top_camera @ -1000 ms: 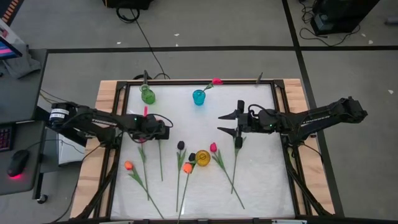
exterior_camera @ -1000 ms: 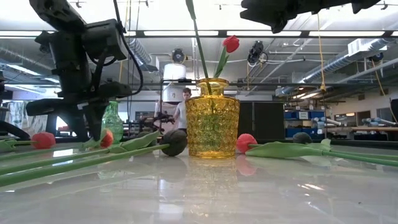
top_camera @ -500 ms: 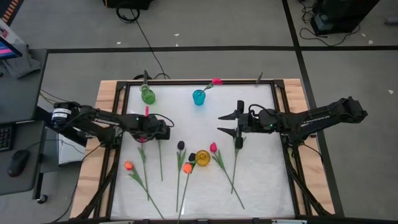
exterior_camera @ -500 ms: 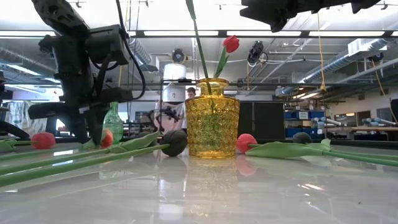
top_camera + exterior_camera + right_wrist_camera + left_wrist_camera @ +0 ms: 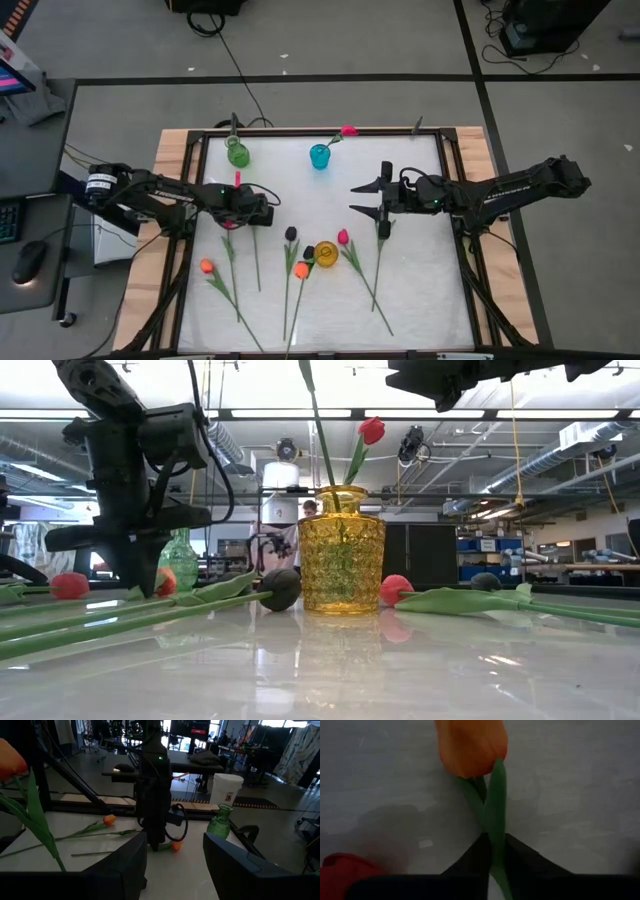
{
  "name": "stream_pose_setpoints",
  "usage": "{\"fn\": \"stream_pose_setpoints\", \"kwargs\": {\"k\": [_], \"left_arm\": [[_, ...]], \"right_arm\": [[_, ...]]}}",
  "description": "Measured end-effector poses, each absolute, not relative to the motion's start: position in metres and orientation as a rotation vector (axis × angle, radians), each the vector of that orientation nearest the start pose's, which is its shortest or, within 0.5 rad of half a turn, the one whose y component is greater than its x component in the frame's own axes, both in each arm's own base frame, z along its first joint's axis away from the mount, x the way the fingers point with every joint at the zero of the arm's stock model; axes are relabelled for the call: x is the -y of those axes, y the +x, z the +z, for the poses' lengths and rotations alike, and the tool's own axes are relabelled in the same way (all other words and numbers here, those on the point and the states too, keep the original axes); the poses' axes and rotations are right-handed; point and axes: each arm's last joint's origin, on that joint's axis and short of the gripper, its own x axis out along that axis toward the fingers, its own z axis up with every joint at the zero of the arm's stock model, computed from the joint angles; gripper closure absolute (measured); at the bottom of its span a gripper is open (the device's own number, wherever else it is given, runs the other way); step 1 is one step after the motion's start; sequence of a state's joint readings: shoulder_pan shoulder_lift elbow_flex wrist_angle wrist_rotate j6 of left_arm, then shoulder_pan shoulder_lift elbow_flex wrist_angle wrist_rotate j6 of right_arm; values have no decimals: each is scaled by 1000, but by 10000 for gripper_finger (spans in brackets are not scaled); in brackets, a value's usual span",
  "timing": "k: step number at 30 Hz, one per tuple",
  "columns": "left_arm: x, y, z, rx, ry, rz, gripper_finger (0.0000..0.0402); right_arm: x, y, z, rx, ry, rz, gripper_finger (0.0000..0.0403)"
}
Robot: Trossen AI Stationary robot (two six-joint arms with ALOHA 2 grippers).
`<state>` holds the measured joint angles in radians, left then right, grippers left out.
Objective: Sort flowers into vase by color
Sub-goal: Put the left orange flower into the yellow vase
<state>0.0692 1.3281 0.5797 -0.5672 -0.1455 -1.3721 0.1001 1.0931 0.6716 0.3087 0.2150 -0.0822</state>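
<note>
My left gripper (image 5: pixel 233 215) points down at the table's left half and is shut on an orange-red tulip (image 5: pixel 470 745); its bud (image 5: pixel 165 582) shows just beside the fingers. My right gripper (image 5: pixel 358 198) hangs open above the table's middle right, touching nothing. Other tulips lie flat on the table: an orange one (image 5: pixel 206 266), a black one (image 5: pixel 291 233) and a pink-red one (image 5: pixel 343 237). The blue vase (image 5: pixel 319 156) holds a pink-red tulip (image 5: pixel 348 131). The yellow vase (image 5: pixel 326 254) holds an upright orange tulip (image 5: pixel 10 762). The green vase (image 5: pixel 238 153) stands far left. My left gripper pinches the tulip's stem and leaf (image 5: pixel 492 845) just below the bud, between its two fingers (image 5: pixel 525 857). The fingers come from above, pointing down. The bud sits at about table height beyond the fingertips; whether it rests on the table, I cannot tell.
A wooden frame (image 5: pixel 175 160) borders the white table top. Loose green stems (image 5: pixel 257 260) lie near my left gripper. A long stem (image 5: pixel 375 290) runs toward the near right. A person (image 5: pixel 305 510) shows in the room beyond the table.
My left gripper's fingertips have closed further, staying low at the table, and the orange-red bud beside them has hardly moved. My right arm has kept still.
</note>
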Motion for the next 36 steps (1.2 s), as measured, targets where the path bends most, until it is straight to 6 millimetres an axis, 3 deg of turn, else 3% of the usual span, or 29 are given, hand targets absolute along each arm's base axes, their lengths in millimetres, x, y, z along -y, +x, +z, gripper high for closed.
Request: {"fn": "stream_pose_setpoints", "kwargs": {"k": [4,10,22,36], "left_arm": [[-18,202,144,-968,-1094,1007,392],[-16,212,151,-958,-1113,904,394],[-17,254,219,-825,-887,646,396],[-9,273,291,-706,-531,531,393]], "right_arm": [[-18,242,281,-118,-100,-110,200],[-18,241,281,-123,-101,-110,200],[-18,241,278,-149,-105,-109,200],[-18,240,271,-222,-108,-106,200]]}}
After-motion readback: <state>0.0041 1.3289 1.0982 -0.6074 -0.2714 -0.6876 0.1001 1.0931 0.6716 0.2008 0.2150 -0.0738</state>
